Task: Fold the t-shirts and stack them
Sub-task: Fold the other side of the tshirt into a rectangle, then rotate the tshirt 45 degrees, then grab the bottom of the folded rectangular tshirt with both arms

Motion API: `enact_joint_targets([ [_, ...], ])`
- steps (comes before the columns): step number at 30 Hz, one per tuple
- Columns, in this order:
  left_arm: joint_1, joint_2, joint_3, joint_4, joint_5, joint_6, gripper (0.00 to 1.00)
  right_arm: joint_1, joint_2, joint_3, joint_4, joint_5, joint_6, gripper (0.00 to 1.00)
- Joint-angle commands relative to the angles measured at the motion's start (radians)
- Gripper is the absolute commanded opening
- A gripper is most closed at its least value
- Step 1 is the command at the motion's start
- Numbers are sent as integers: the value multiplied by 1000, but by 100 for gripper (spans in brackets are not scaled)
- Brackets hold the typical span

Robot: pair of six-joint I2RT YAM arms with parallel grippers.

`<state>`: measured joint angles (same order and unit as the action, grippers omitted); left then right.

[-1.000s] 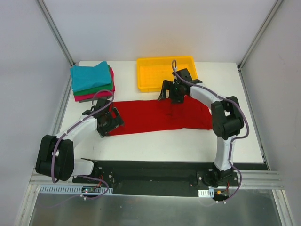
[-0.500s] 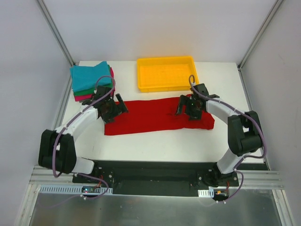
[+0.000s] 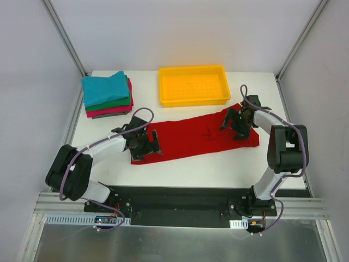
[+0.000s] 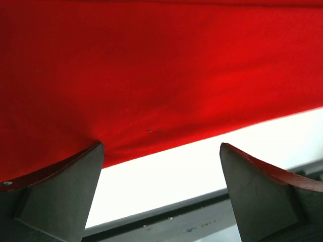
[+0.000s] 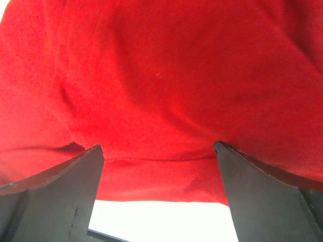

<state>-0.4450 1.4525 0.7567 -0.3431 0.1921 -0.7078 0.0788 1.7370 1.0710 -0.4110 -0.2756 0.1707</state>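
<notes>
A bright red t-shirt (image 3: 191,139) lies as a long folded strip across the table, its right end tilted toward the back. My left gripper (image 3: 146,147) is open over the strip's left end. In the left wrist view my left gripper (image 4: 160,146) straddles the red cloth (image 4: 151,65) at its near edge, with white table between the fingers. My right gripper (image 3: 238,121) is open over the right end. In the right wrist view my right gripper (image 5: 157,147) sits low over the red cloth (image 5: 161,75). A folded stack (image 3: 107,95) shows teal on top, then green and pink-red.
A yellow plastic tray (image 3: 193,84) stands at the back centre, just behind the red shirt. The folded stack occupies the back left corner. White table (image 3: 218,169) shows between the shirt and the black base rail (image 3: 180,196) at the near edge.
The left gripper swung from beside the stack to the shirt's near-left end. The right gripper moved right to the shirt's right end. The strip shifted right and now lies tilted.
</notes>
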Motion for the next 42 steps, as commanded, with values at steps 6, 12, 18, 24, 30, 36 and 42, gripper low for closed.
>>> enact_joint_targets([
  [6, -254, -135, -102, -51, 115, -125, 99, -154, 125, 167, -92, 58, -247, 96],
  [12, -353, -100, -36, -23, 118, -145, 99, -159, 251, 345, -106, 3, -316, 96],
  [18, -366, -205, -14, -27, 81, -139, 99, -157, 162, 400, -121, 79, -320, 96],
  [24, -250, -354, 16, -180, -141, -101, 99, -17, -111, 307, -213, 268, -307, 96],
  [30, 96, -371, -10, -183, -212, -67, 99, 550, -323, 83, -200, 475, -246, 96],
  [36, 216, -161, 72, -122, -122, -19, 88, 1037, -128, 234, -173, 498, -246, 97],
  [42, 238, 57, 127, -91, -44, 13, 61, 1213, 126, 437, -187, 461, -299, 90],
])
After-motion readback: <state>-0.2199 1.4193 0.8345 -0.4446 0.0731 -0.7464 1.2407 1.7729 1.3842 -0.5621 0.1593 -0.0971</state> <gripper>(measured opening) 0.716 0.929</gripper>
